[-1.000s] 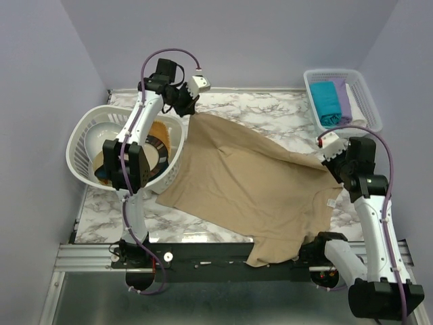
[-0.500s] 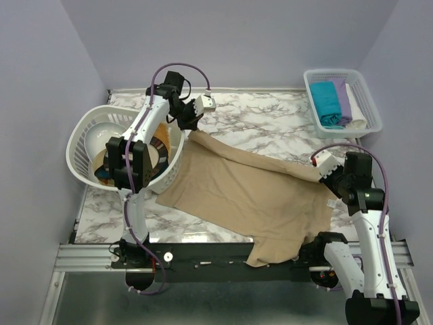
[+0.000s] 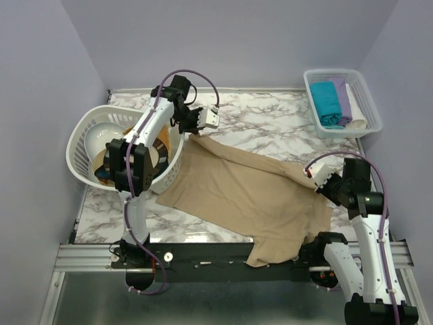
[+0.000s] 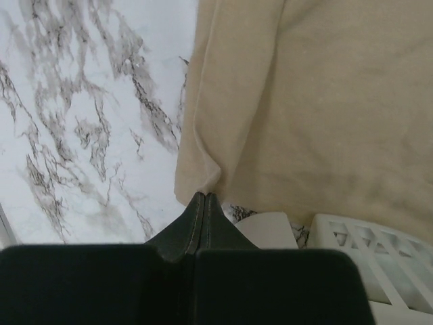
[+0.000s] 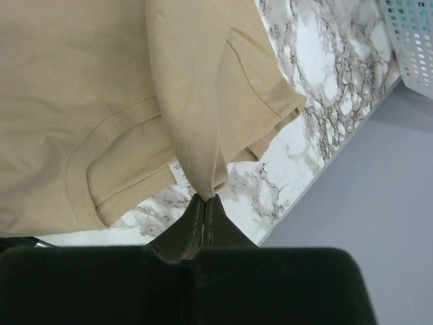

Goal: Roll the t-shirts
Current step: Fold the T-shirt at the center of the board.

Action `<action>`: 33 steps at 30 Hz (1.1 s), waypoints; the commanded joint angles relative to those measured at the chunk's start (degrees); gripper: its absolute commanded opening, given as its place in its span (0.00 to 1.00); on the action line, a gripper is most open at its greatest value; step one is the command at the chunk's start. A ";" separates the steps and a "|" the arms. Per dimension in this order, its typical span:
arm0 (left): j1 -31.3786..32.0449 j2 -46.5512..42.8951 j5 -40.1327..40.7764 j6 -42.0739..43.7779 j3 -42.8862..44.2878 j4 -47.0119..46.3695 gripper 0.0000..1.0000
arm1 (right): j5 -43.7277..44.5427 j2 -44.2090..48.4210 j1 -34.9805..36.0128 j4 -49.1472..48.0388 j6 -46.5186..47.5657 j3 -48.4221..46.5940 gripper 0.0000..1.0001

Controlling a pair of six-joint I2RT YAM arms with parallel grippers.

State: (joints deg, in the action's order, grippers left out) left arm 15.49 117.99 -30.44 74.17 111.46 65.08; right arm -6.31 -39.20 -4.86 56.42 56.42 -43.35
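Overhead view of a marble table (image 3: 264,118) with a large tan shirt (image 3: 250,196) spread across its middle, near hem drooping over the front edge.

At the shirt's far left corner, left gripper (image 3: 193,133), jaws clenched on a pinch of the cloth, just beside a round basket (image 3: 76,139). In the left wrist view, dark fingertips (image 4: 191,227) pressed together with the tan corner caught at their tip, marble to the left, white lattice at lower right.

At the shirt's right edge, right gripper (image 3: 310,175), likewise clamped tight on a fold of tan cloth. In the right wrist view, a stitched hem bunched into the closed jaws, with a sleeve lying flat on the marble beyond.

Far edge of the shirt running as a ridge from one grip to the other.

Inside the round basket, a tan straw hat with a dark patterned band, partly hidden by the left arm.

At the far right corner, a rectangular basket (image 3: 372,101) holding a teal shirt (image 3: 327,101), a lilac shirt (image 3: 344,98) and a white shirt (image 3: 356,123), side by side, well apart from the tan one.
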 commanded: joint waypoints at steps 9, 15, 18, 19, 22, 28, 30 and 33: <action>4.46 3.29 28.93 23.29 -3.53 19.82 0.00 | -4.85 -1.32 0.12 2.72 3.43 0.37 0.00; 5.78 3.29 39.99 29.00 -7.57 21.67 0.00 | -7.49 -1.41 0.12 5.27 5.98 0.46 0.01; 6.13 3.56 43.87 30.06 -9.42 21.76 0.00 | -7.84 -1.41 0.12 5.71 7.12 1.34 0.00; 6.48 3.91 44.49 30.24 -9.68 21.76 0.00 | -8.19 -1.58 0.12 5.89 7.21 1.52 0.00; 7.01 3.39 45.81 31.38 -11.43 21.84 0.00 | -9.16 -2.46 0.12 6.42 6.95 1.34 0.00; 8.77 3.55 42.75 29.28 -11.44 21.84 0.00 | -8.55 -5.00 0.12 3.96 5.54 1.34 0.00; 9.12 3.82 41.86 28.14 -11.35 21.93 0.00 | -8.72 -5.62 0.12 3.61 5.36 1.08 0.00; 9.12 3.82 41.16 27.52 -12.32 21.93 0.00 | -9.86 -7.03 0.12 4.22 5.63 0.38 0.00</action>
State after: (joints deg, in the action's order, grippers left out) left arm 26.65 118.83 9.91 105.27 103.28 68.86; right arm -13.67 -44.91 -4.86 60.45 62.43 -42.41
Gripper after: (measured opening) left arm 0.004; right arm 0.011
